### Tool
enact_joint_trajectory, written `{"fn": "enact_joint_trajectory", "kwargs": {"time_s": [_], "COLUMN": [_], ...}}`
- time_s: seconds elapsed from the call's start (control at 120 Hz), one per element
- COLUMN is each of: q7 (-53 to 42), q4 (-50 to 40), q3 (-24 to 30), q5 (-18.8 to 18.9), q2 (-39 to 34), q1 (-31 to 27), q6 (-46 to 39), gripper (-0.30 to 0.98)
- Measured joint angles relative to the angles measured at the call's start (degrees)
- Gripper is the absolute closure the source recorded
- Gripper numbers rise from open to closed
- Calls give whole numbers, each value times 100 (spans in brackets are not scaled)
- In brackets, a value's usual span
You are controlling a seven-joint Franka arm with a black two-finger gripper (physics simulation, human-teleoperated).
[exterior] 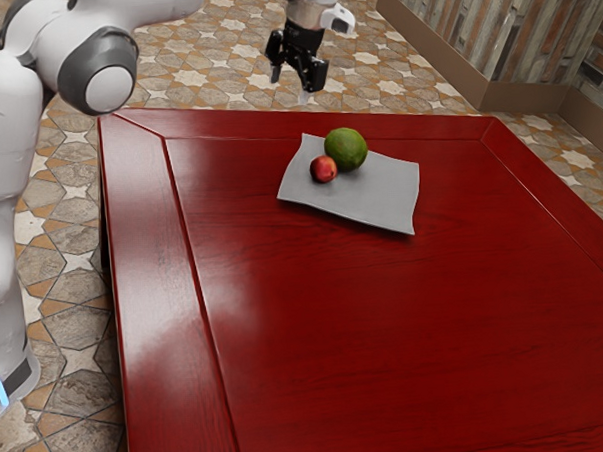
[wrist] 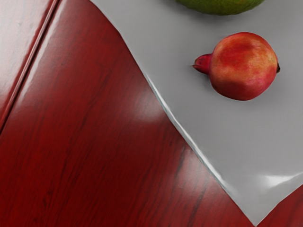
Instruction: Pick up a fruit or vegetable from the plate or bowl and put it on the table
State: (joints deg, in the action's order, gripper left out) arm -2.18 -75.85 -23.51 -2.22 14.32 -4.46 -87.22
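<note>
This looks like a room in a home: patterned stone-look tiles (exterior: 73,266) underfoot, streaky plank-like walls (exterior: 453,29), plain skirting (exterior: 536,98) and a glossy red wooden table (exterior: 286,337).

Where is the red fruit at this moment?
The red fruit is on the gray plate, just to the exterior view's left of the green fruit; the wrist view shows a gap between the two.

Star-patterned tile floor (exterior: 215,75), plank wall (exterior: 513,27), brown baseboard (exterior: 526,97).
</note>
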Motion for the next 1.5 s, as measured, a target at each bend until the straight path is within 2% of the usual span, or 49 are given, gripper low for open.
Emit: {"fn": "enact_joint_trajectory", "kwargs": {"time_s": [0.333,0.783,1.5], "q7": [-219,-414,-675], "q4": [-549,-521,-479], "q3": [45,258,427], "q5": [-49,-590,-766], "q2": [94,642,1146], "q1": [-70,-52,-80], "q6": [-646,-1564,-2355], "gripper": [0,0,0]}}
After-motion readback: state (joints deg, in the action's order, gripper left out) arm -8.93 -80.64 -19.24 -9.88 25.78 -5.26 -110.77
